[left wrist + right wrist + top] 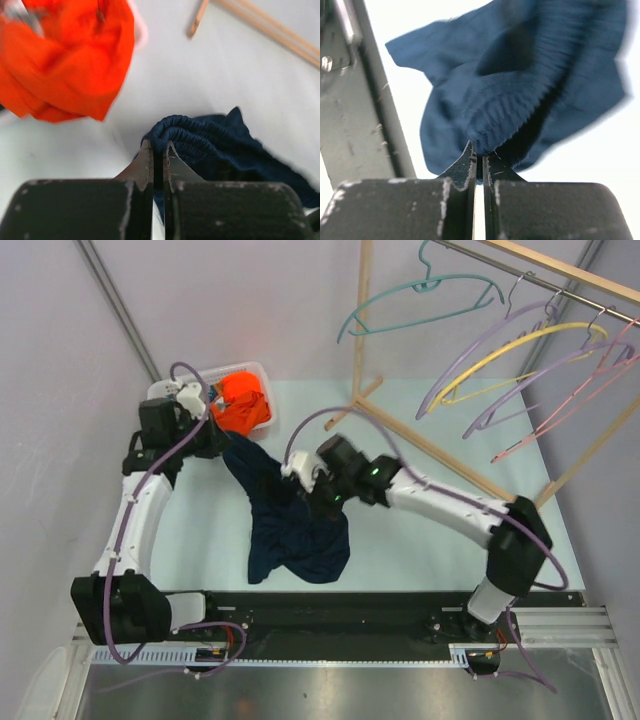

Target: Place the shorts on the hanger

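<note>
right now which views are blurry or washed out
Left wrist: the orange garment is smeared and soft, while the waistband of the shorts reads clearly. Right wrist: the shorts' edges blur against a blown-out white background. Top external: sharp and evenly lit.

Bright, even overhead light fills the top view; the shorts [295, 530] cast only a faint, soft shadow on the counter [420, 520]. In the left wrist view the orange garment [65, 60] is smeared with blur. The right wrist view's background is blown out white, and the cloth edges are blurred.
</note>
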Robot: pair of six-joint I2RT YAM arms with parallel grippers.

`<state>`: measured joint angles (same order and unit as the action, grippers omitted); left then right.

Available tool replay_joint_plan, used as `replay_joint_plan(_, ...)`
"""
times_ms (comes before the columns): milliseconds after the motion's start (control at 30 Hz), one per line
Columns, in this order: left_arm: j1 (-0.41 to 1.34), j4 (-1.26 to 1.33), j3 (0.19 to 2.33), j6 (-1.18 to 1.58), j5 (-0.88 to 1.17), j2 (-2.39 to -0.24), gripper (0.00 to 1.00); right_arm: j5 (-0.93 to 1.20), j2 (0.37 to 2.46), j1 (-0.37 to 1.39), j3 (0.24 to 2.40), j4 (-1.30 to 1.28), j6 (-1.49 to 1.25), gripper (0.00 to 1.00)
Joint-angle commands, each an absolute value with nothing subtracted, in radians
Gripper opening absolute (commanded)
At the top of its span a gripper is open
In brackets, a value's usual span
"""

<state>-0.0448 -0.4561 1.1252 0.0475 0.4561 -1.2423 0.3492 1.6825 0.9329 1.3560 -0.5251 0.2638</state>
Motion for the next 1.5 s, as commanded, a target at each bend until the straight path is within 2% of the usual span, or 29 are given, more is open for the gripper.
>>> replay_joint_plan(0, -0.091, -0.511, 1.34, -0.08, 0.59, -1.203, 0.0, 0.357, 1.5, 0.781, 1.581, -0.764, 0.448, 0.0)
replay_joint_plan(100, -0.089, -0.552, 1.465, -0.127, 0.678, -1.187, 0.0, 0.331, 1.453, 0.717, 1.693, -0.842, 0.523, 0.0)
replay_joint_plan(267, -0.087, -0.497, 1.649, -0.02, 0.719, -1.186, 0.0, 0.21, 1.391, 0.704, 1.84, -0.862, 0.652, 0.0)
replay_joint_plan(500, -0.08, -0.348, 1.871, 0.155, 0.744, -1.189, 0.01, 0.083, 1.408, 0.703, 2.159, -0.838, 0.822, 0.0)
replay_joint_plan(633, -0.074, -0.328, 1.965, 0.187, 0.775, -1.201, 0.0, 0.063, 1.414, 0.704, 2.224, -0.83, 0.943, 0.0)
replay_joint_plan(733, -0.071, -0.36, 1.954, 0.157, 0.814, -1.178, 0.0, 0.084, 1.404, 0.704, 2.26, -0.879, 1.028, 0.0)
replay_joint_plan(833, -0.071, -0.446, 1.861, 0.074, 0.862, -1.118, 0.0, 0.106, 1.35, 0.719, 2.206, -0.949, 1.092, 0.0)
replay_joint_plan(967, -0.071, -0.511, 1.594, -0.039, 0.897, -0.953, 0.01, 0.068, 1.237, 0.784, 1.97, -0.973, 1.121, 0.0)
replay_joint_plan(1000, -0.069, -0.512, 1.535, -0.079, 0.894, -0.924, 0.0, 0.06, 1.182, 0.813, 1.856, -0.968, 1.135, 0.0)
replay_joint_plan(1033, -0.071, -0.528, 1.423, -0.104, 0.896, -0.904, 0.0, 0.04, 1.16, 0.828, 1.786, -0.954, 1.14, 0.0)
replay_joint_plan(1133, -0.058, -0.564, 1.274, -0.175, 0.881, -0.877, 0.0, 0.032, 1.089, 0.851, 1.576, -0.908, 1.152, 0.0)
replay_joint_plan(1333, -0.012, -0.427, 0.987, -0.224, 0.858, -0.879, 0.0, 0.133, 1.159, 0.74, 1.344, -0.78, 1.134, 0.0)
replay_joint_plan(1467, 0.04, -0.388, 0.838, -0.386, 0.844, -0.903, 0.0, 0.159, 1.224, 0.723, 1.218, -0.68, 1.146, 0.0)
